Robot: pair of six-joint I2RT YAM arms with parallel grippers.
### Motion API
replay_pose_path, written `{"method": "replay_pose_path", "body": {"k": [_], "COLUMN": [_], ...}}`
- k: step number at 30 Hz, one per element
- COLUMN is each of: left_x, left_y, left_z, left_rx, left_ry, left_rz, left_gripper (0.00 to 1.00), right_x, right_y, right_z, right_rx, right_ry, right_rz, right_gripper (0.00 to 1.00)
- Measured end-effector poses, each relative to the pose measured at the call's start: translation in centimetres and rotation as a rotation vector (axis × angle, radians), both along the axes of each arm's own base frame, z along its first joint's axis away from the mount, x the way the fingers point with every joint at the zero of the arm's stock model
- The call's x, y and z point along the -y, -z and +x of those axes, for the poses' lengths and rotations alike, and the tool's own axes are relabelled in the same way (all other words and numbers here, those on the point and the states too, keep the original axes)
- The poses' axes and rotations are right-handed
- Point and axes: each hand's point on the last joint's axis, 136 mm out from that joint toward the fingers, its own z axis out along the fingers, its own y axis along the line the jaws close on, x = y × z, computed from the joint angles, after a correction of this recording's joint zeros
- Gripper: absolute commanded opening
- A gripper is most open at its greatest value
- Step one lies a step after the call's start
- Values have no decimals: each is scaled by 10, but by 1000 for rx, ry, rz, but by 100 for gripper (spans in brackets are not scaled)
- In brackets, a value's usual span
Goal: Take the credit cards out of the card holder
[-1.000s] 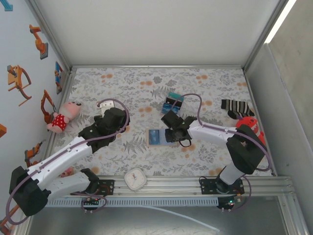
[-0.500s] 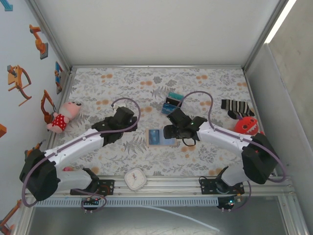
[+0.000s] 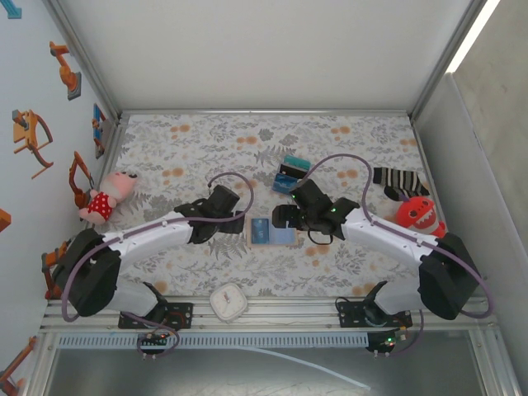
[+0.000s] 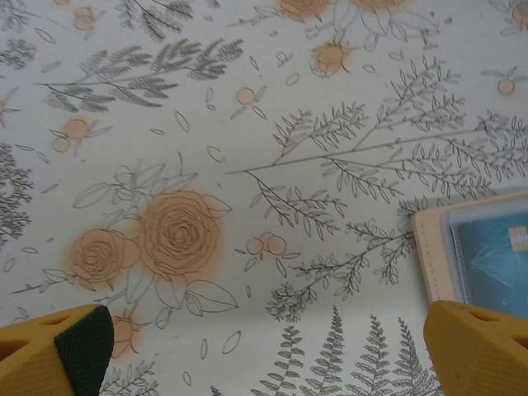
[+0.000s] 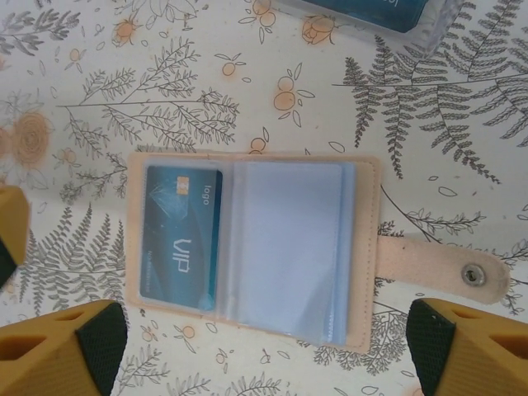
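Jaws spread on both arms; from above, the left gripper [image 3: 233, 221] and right gripper [image 3: 287, 216] flank the open card holder [image 3: 271, 232], the right nearer. Left wrist: it lies off to one side. Right wrist: it lies just ahead, long axis across the jaws, VIP card [image 5: 180, 235] in the left pocket.

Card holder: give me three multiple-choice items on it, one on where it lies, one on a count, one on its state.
1. Where is the card holder?
A) on the table between the left gripper and the right gripper
B) clamped in a gripper
C) inside a drawer

2. How many cards show in it?
A) none
B) one
C) three

3. Its state?
A) snapped shut
B) open flat
C) standing on edge

1 A: the top view shows it flat with a gripper on each side.
2 B: one blue card sits in the sleeve away from the strap.
3 B: both sleeves face up.
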Motion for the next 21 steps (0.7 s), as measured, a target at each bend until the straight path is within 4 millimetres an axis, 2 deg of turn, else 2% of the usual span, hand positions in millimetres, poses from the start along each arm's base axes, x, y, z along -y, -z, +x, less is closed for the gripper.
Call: {"method": "replay_pose_path", "body": {"k": [11, 21], "left_x": [30, 36], "left_y": [29, 42], "left_z": [-15, -14], "left_rx": [-88, -116], "left_ry": [92, 100], "left_rz": [7, 12], "left_gripper": [97, 97], "right_x": [-5, -10], "right_y": [5, 24], "right_z": [-1, -8], "right_rx": [-44, -117], "right_ry": [2, -32], "right_rz": [36, 28], "right_gripper": [92, 79]}}
